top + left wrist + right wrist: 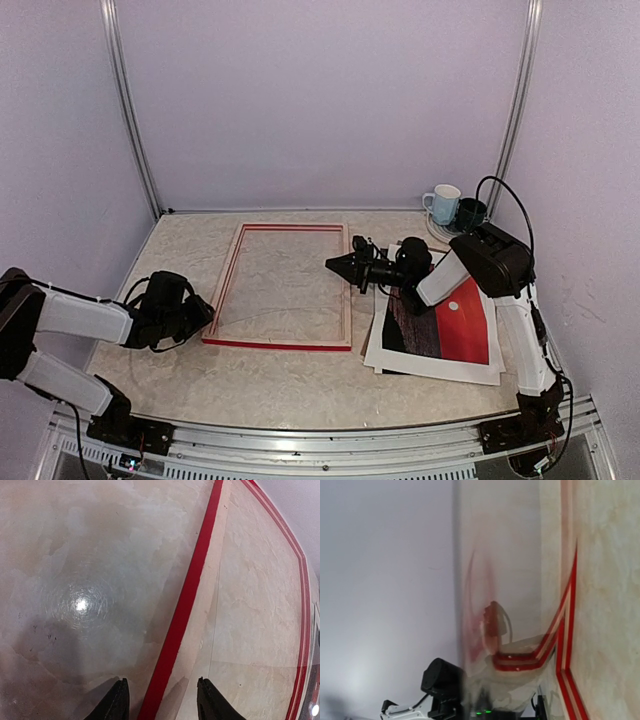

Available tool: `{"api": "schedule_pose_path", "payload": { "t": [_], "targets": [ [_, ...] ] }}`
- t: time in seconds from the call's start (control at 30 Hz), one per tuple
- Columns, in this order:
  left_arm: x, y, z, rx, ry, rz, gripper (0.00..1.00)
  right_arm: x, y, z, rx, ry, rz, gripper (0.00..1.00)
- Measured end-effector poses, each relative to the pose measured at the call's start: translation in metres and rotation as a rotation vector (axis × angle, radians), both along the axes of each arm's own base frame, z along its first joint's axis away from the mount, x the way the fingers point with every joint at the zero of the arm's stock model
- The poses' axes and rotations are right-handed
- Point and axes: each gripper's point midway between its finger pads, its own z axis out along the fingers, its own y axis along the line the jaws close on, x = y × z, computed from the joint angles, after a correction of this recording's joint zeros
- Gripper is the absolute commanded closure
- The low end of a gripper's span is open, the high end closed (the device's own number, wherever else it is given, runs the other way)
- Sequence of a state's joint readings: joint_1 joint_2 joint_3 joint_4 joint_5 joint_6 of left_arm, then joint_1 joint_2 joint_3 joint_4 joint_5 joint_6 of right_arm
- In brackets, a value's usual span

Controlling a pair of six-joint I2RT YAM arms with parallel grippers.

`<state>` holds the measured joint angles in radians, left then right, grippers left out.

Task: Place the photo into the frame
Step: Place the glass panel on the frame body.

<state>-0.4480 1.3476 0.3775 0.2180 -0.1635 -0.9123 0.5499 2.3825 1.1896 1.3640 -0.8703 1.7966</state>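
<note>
The red frame (285, 285) lies flat in the middle of the table. My left gripper (205, 312) is at its near left corner. In the left wrist view, that gripper (162, 695) is open and straddles the frame's red left bar (192, 580) with a gap on each side. The photo (440, 325) lies face up to the right of the frame, partly under my right arm. My right gripper (333, 265) points left over the frame's right bar. It is shut on the edge of a clear sheet (470, 605), which mirrors the frame (568, 630).
A pale mug (442, 203) and a dark green mug (470, 212) stand at the back right corner, behind my right arm. Walls close the table on three sides. A black cable loops above my right arm (495, 260).
</note>
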Motion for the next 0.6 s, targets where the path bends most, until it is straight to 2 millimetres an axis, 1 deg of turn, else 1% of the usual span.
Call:
{"api": "schedule_pose_path", "payload": {
  "t": [0.27,0.53,0.6],
  "targets": [
    [-0.003,0.007,-0.006,0.001,0.016,0.016,0.53,-0.001,-0.001,0.008,0.033,-0.016,0.002,1.00],
    [0.000,0.013,0.000,-0.012,-0.007,0.039,0.50,-0.002,0.001,0.001,0.019,-0.017,0.008,1.00],
    [-0.001,0.014,0.000,-0.015,-0.009,0.042,0.50,-0.002,0.002,-0.005,-0.004,-0.018,0.011,0.94]
  ]
}}
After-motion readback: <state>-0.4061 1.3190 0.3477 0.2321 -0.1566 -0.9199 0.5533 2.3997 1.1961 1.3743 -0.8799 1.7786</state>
